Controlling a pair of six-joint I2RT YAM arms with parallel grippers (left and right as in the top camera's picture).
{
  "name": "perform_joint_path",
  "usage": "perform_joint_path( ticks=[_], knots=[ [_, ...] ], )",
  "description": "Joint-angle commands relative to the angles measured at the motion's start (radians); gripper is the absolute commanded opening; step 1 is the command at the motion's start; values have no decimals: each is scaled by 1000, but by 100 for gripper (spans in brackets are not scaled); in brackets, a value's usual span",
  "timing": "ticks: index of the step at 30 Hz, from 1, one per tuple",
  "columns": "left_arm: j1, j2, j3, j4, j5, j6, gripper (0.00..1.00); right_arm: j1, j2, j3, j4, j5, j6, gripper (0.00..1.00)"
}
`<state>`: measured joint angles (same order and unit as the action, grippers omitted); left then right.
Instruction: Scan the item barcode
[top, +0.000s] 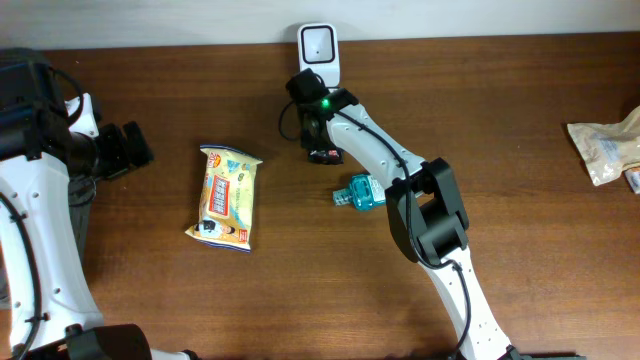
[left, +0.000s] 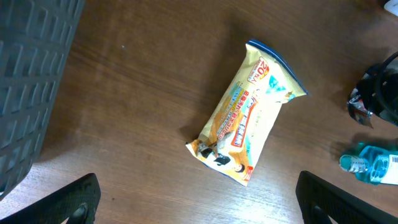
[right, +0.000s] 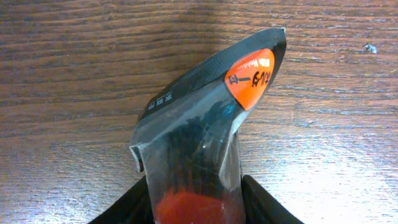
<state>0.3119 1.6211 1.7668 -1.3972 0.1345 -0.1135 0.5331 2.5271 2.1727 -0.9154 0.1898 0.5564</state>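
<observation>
The black packet (right: 199, 124) with an orange label sits pinched between the fingers of the right tool (right: 196, 205), which is clamped on its lower part, over the wooden tabletop (right: 68, 74). In the overhead view this is near the white scanner (top: 318, 48) at the far edge. A teal bottle (top: 362, 192) lies just beside the right arm. A yellow snack bag (top: 228, 197) lies further left. The left tool (left: 199, 199) hangs to the left of that bag, its fingers wide apart and empty. Beige packets (top: 605, 150) lie at the right edge.
</observation>
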Motion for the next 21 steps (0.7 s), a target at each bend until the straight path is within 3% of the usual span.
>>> perform_joint_path(
  ticks=[1,4,21],
  knots=[
    [3,-13,-3,1,10,-6,99,3,13,-14,-21,24,-3,38],
    [3,-13,-3,1,10,-6,99,3,1,10,-28,24,-26,33],
    [3,-13,-3,1,10,-6,99,3,-5,119,-110,25,-82,29]
  ],
)
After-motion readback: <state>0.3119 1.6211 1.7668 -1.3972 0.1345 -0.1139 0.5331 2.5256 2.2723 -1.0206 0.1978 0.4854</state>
